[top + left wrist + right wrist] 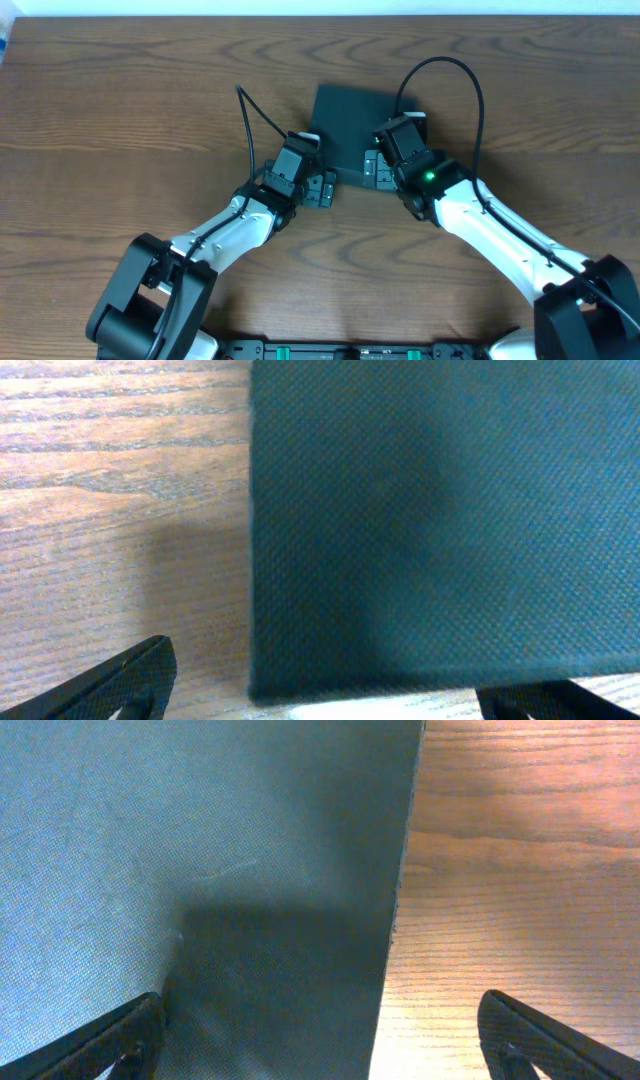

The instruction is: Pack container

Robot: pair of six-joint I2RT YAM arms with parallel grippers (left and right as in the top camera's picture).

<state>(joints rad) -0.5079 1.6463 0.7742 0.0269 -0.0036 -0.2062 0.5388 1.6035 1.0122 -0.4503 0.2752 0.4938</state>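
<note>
Container [348, 120]: dark teal box, lid down flat, on table [120, 120], at 12 o'clock from both arms. Left gripper [319, 189] over its 7 o'clock corner, fingers spread wide, holding nothing. Right gripper [376, 170] over 5 o'clock edge, also spread wide, empty. Likely both are placed at near edge to steady box or reach lid. Contact with lid perhaps, views too close to tell. Count: one container, two grippers.
</note>
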